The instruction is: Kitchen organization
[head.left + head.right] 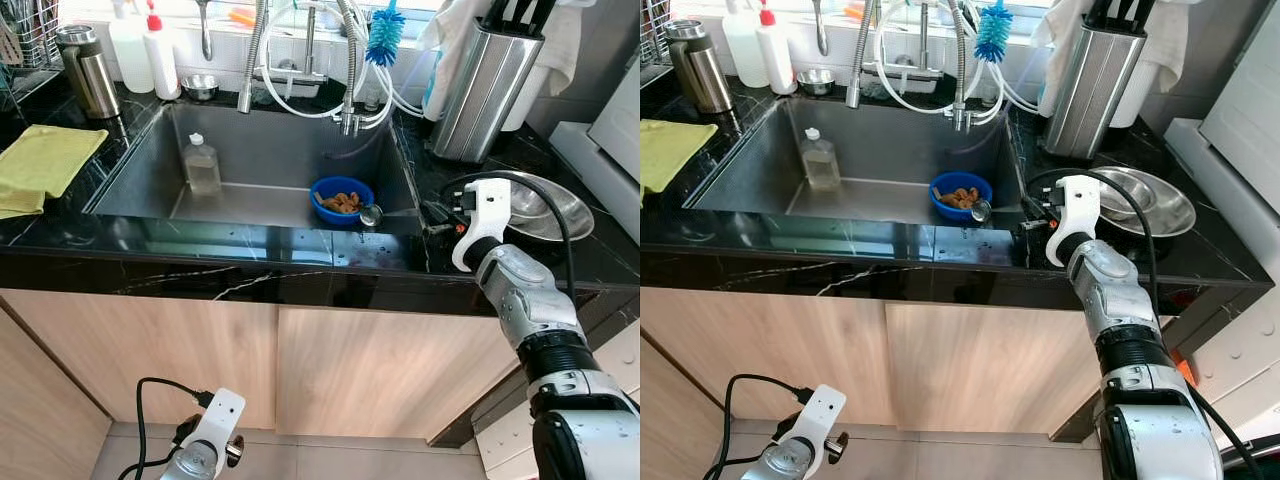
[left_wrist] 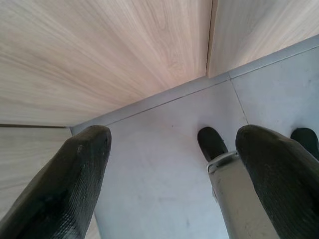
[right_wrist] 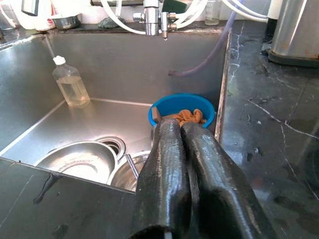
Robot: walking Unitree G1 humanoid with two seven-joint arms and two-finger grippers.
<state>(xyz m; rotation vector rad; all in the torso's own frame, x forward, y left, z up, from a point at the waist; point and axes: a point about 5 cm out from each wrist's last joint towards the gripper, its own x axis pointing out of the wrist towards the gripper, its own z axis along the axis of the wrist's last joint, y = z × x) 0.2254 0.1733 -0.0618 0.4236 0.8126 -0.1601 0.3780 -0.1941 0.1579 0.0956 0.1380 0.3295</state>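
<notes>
A blue bowl (image 1: 342, 200) with orange-brown scraps sits at the right end of the steel sink (image 1: 250, 140), and a small metal spoon (image 1: 370, 214) leans at its rim. A clear bottle (image 1: 201, 166) stands further left in the basin. Two steel bowls (image 3: 75, 159) lie near the drain by the front wall. My right gripper (image 3: 182, 127) is over the black counter at the sink's right front corner, pointing toward the blue bowl. Its fingers are shut with nothing between them. My left gripper (image 2: 174, 137) hangs open low by the cabinet doors, above the floor.
A wide steel dish (image 1: 540, 210) lies on the counter right of my right wrist, with a steel knife block (image 1: 485, 80) behind it. A yellow cloth (image 1: 40, 160) and a thermos (image 1: 88, 70) are on the left. Faucet hoses and a blue brush (image 1: 385, 35) hang over the sink's back.
</notes>
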